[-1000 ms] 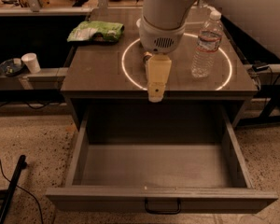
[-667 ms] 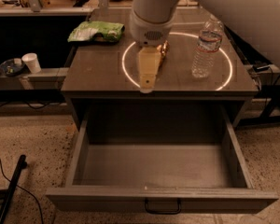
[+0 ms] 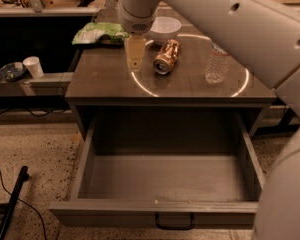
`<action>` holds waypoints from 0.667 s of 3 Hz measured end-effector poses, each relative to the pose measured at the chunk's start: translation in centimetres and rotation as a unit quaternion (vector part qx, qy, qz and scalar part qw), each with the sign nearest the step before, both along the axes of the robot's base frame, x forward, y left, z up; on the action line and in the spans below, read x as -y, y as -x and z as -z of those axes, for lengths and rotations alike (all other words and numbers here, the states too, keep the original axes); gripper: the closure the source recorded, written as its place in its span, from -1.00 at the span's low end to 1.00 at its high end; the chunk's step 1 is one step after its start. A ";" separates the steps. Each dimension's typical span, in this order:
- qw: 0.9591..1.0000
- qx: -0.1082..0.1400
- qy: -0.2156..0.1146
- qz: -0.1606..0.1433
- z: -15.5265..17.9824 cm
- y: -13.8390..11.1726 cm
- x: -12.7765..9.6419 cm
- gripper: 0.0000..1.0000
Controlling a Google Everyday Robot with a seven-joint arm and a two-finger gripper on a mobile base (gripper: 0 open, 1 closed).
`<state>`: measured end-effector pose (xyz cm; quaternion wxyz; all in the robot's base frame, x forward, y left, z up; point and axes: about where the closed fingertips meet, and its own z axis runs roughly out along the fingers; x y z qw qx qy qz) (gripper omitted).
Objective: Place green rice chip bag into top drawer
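Note:
The green rice chip bag [image 3: 98,33] lies crumpled at the far left corner of the table top. The top drawer [image 3: 167,211] is pulled wide open below the table's front edge, with a dark handle [image 3: 174,223] on its front panel; nothing shows inside it. My gripper [image 3: 135,64] hangs from the white arm over the table, just right of the bag and a little nearer the front, its cream fingers pointing down.
A copper-coloured can [image 3: 167,57] lies on its side right of the gripper. A white bowl [image 3: 165,28] stands behind it. A clear plastic bottle [image 3: 217,64] stands at the right. A paper cup [image 3: 34,66] sits on a low shelf at the left.
My arm and gripper have moved left and toward the back of the table, closer to the chip bag. The can and bowl, hidden before by the arm, now show.

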<state>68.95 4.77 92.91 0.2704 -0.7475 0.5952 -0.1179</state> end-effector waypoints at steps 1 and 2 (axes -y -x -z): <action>0.996 0.072 -0.052 -0.020 -0.8 -6.2 -2.9 -1.00; 0.996 0.073 -0.054 -0.024 -0.7 -6.2 -3.1 -1.00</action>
